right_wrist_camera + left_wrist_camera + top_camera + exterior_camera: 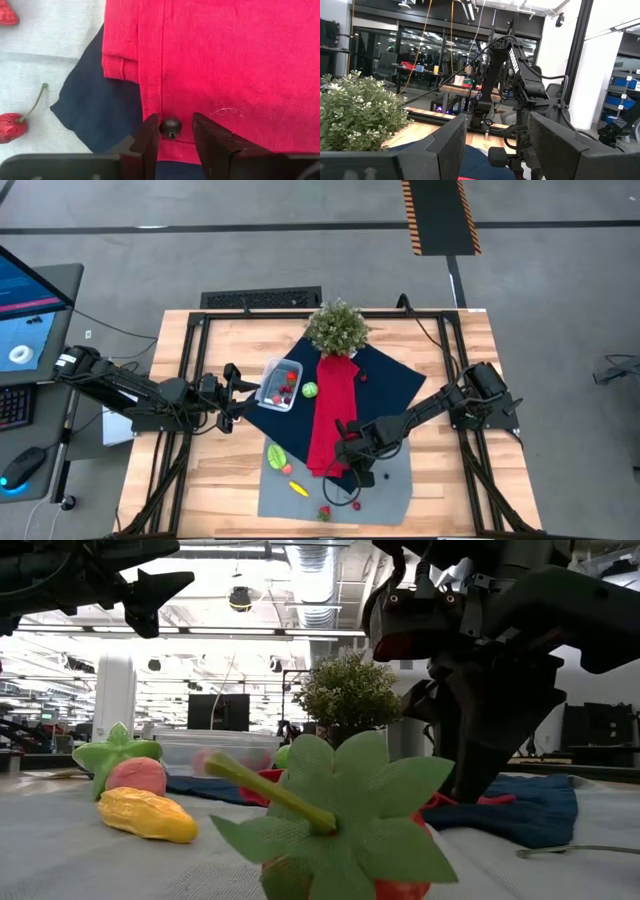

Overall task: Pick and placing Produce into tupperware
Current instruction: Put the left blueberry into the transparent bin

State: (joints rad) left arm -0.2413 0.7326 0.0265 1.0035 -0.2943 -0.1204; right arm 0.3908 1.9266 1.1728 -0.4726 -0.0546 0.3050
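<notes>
High view: the left gripper [243,393] hangs just left of the tupperware [279,384], which sits on the left edge of the navy cloth [400,376] and holds red and pink produce. Its fingers stand apart with nothing between them. A green round piece [310,390] lies just right of the tupperware, against the red cloth [334,412]. The right gripper [351,452] is over the near end of the red cloth. On the grey mat [390,485] lie a green and pink piece [276,456], a yellow piece [298,489] and a strawberry [324,512]. The plant [337,327] stands at the far end.

Low view: the strawberry's green leaves [340,810] fill the near middle. Left of them lie the yellow piece [147,814] and the pink piece [136,776]; the tupperware [215,751] is farther back.

Left wrist view: the left fingers [449,145] are wide apart and empty, with the plant [357,111] and the right arm [512,82] beyond.

Right wrist view: the right fingers [150,139] sit narrowly apart over the red cloth [220,60]. A small dark knob [170,127] shows between them; whether they grip it I cannot tell. A cherry [11,126] lies on the mat nearby.
</notes>
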